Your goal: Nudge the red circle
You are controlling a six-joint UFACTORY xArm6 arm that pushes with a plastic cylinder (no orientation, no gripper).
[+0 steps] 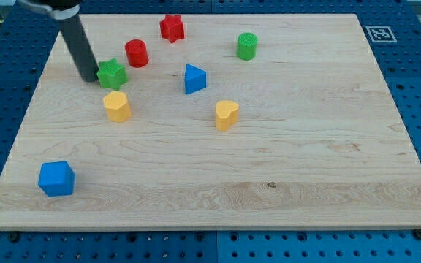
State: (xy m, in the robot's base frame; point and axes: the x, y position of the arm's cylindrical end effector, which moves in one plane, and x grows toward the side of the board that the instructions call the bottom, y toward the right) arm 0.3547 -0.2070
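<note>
Sitting near the view's top left of the wooden board, the red circle stands upright and apart from its neighbours. Just below and to its left lies the green star, and my tip rests against that star's left side, so the star lies between my tip and the red circle. There are no jaws to report: the arm ends in a plain dark rod. A red star sits to the circle's upper right, a blue triangle to its lower right, a yellow hexagon below the green star. Farther off are a yellow heart, a green cylinder, and a blue cube near the bottom left.
</note>
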